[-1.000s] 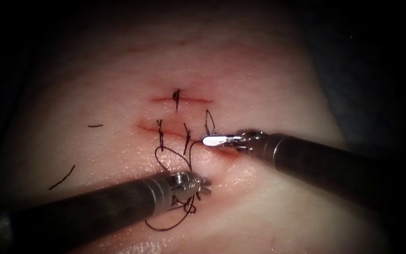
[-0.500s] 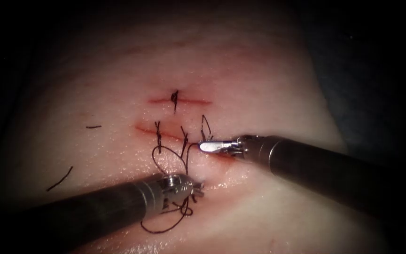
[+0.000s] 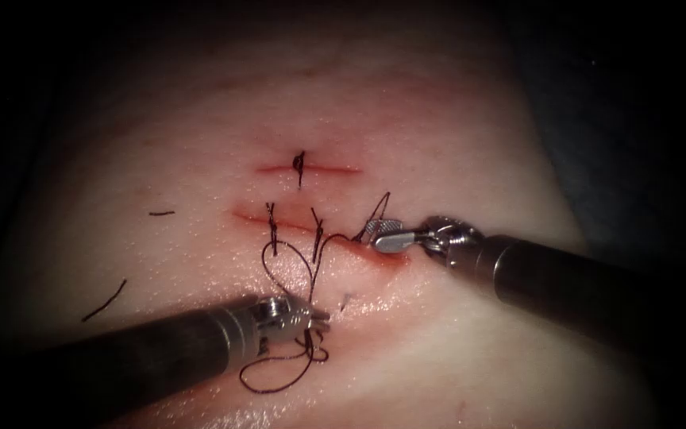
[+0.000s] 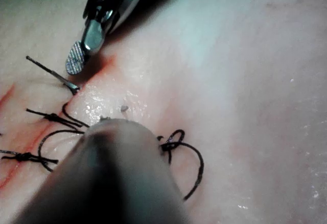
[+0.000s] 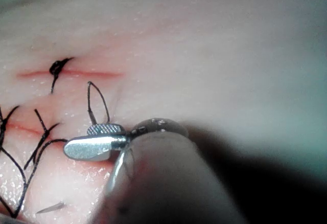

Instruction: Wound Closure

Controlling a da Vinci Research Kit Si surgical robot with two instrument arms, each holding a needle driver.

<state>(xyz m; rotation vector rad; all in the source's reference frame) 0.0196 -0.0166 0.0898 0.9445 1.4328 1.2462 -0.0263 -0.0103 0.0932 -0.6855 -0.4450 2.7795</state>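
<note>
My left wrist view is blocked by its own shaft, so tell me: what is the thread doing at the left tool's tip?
Observer: In the endoscope view the thread loops around and below the left tool's tip; what it holds I cannot tell.
Operator: Is the right pincer holding anything?
Observer: The right wrist view shows the right pincer open on nothing, a thread tail arching just beside it.
Operator: That grey speck past my shaft?
Observer: There it reads as a thin grey sliver lying at the tissue, possibly the needle; I cannot tell more.
</note>
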